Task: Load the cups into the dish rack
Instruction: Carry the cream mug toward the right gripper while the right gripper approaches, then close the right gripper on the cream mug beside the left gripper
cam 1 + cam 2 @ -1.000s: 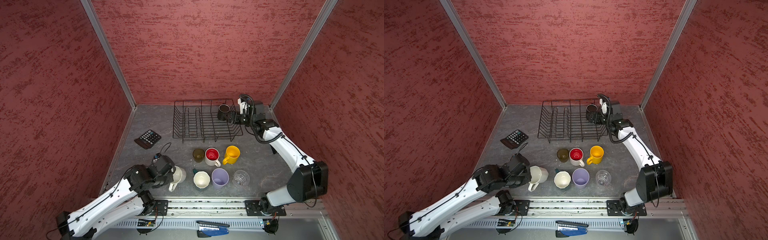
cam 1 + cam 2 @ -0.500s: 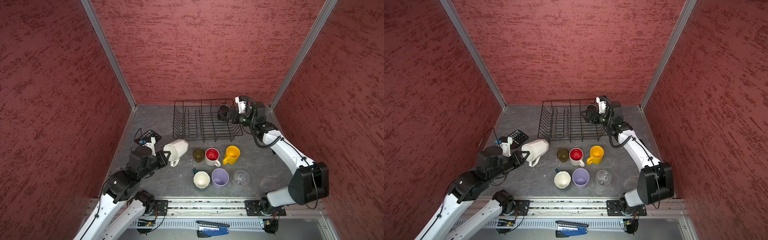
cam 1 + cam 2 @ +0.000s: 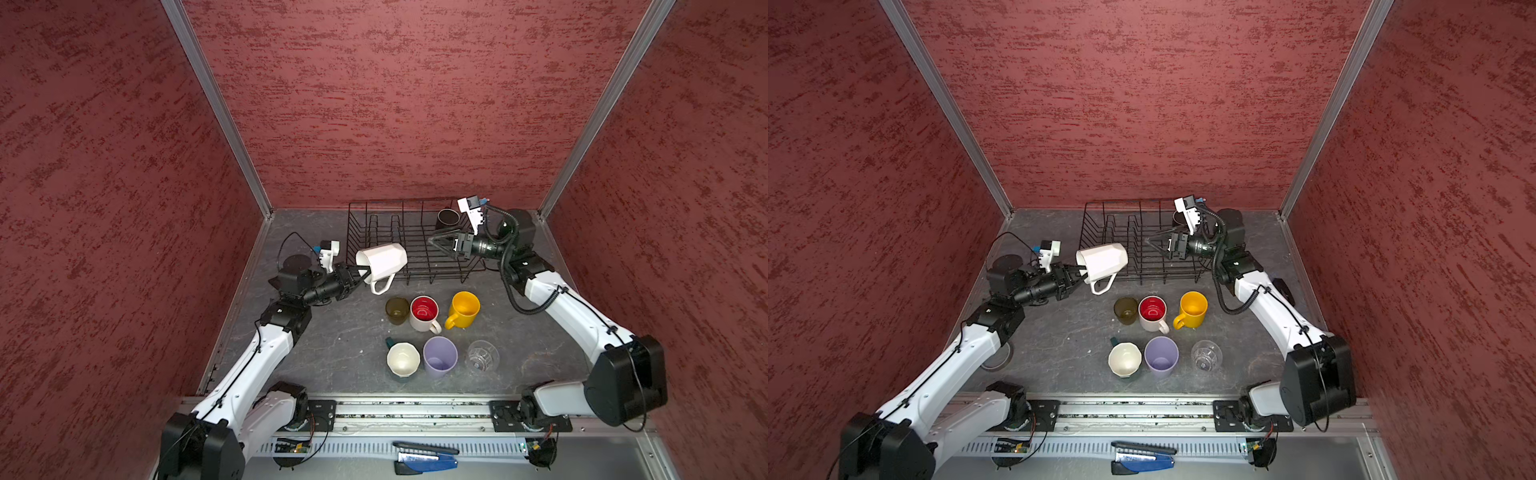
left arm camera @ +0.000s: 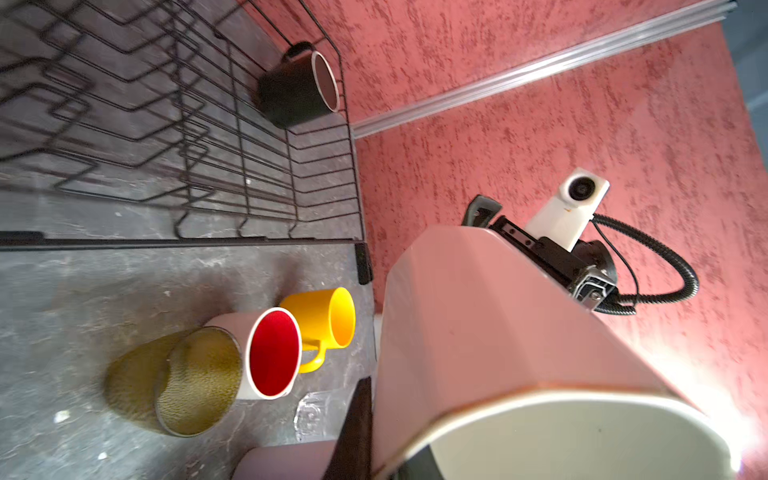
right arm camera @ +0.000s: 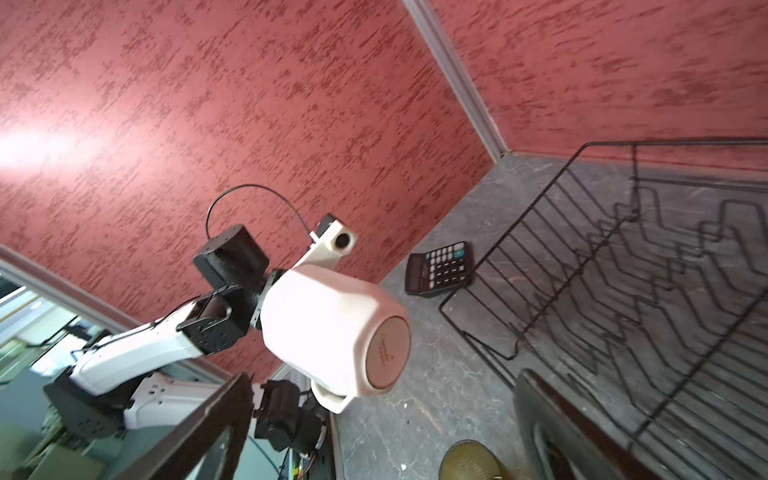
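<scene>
The white mug (image 3: 384, 259) is held tipped on its side, off the table, at the near left corner of the dish rack (image 3: 415, 249), its rim clamped by the left gripper (image 3: 360, 274). A black mug (image 3: 448, 218) is seen upright in the rack's far right corner. The right gripper (image 3: 436, 243) is held above the rack with its jaws spread wide.

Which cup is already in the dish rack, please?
The black mug, in the far right corner of the dish rack; every other cup is outside it.
</scene>
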Controlling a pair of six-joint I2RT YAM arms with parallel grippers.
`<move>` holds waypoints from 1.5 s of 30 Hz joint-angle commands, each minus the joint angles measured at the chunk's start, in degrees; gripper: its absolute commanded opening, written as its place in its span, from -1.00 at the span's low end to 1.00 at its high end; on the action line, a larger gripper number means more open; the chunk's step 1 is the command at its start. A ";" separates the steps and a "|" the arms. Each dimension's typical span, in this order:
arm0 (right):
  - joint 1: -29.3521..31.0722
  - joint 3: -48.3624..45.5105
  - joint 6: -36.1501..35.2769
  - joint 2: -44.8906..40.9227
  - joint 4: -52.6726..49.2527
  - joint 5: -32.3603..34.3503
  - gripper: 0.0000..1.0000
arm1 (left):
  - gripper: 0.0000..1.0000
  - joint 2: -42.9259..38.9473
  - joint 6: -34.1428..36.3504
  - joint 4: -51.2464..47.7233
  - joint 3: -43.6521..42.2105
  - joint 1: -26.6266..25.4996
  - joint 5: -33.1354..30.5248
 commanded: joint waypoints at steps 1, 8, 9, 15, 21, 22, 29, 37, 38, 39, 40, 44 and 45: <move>3.11 1.15 -0.35 2.13 2.81 -2.97 0.97 | -1.00 -1.21 -1.96 13.08 1.01 -0.37 6.62; 7.76 3.51 1.64 6.74 6.62 -5.51 0.97 | -1.00 -1.42 -2.66 13.33 -0.15 -0.44 6.87; 8.17 3.34 2.69 6.80 8.48 -5.92 0.97 | -1.00 -1.44 -2.70 13.47 -0.28 -0.45 6.86; 9.43 1.18 7.81 6.82 16.16 -7.04 0.97 | -1.00 -0.49 -3.86 15.13 -0.30 -0.45 7.42; 11.02 1.35 7.89 8.03 16.11 -6.64 0.97 | -1.00 0.84 -4.95 16.72 0.12 -0.54 7.98; 11.24 1.44 7.93 8.20 16.13 -6.60 0.98 | -1.00 0.99 -4.94 16.76 0.22 -0.59 8.03; 13.08 2.49 7.91 10.08 15.55 -6.21 0.97 | -1.00 2.35 -5.92 18.43 0.41 -1.37 7.99; 14.23 3.16 8.05 11.02 16.03 -5.76 0.96 | -1.00 3.32 -5.91 18.48 0.59 -2.63 8.09; 14.47 3.27 8.11 11.23 16.09 -5.84 0.95 | -1.00 3.41 -5.91 18.57 0.59 -2.77 8.13; 14.64 3.40 8.15 11.35 16.16 -5.94 0.93 | -1.00 3.54 -5.90 18.62 0.59 -2.98 8.12; 14.80 3.38 8.15 11.43 16.14 -6.02 0.92 | -1.00 3.58 -5.89 18.78 0.59 -2.97 8.05; 15.21 3.47 8.24 11.88 16.23 -6.00 0.85 | -1.00 3.83 -6.07 18.88 0.67 -3.24 7.99; 15.30 3.47 8.22 11.90 16.37 -6.11 0.82 | -1.00 3.85 -6.04 18.88 0.67 -3.26 8.13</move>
